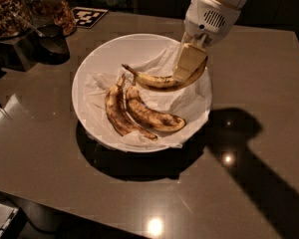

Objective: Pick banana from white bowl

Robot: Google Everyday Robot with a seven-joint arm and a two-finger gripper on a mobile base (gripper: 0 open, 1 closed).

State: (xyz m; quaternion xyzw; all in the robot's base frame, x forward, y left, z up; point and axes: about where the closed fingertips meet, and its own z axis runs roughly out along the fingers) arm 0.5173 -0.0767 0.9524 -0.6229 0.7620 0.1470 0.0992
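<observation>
The white bowl [92,66] sits on the table, lined with crumpled white paper. My gripper [189,63] is over the bowl's right side, shut on the thick end of the slim yellow banana [157,81]. The banana is lifted off the paper, its long thin stem pointing left. Two browner bananas lie in the bowl: the darkest one [117,111] at left and a thicker one [152,116] beside it.
Glass jars of nuts [5,9] and a dark cup [52,44] stand at the back left. A black-and-white marker tag [87,16] lies behind the bowl. The table's front edge runs along the bottom left.
</observation>
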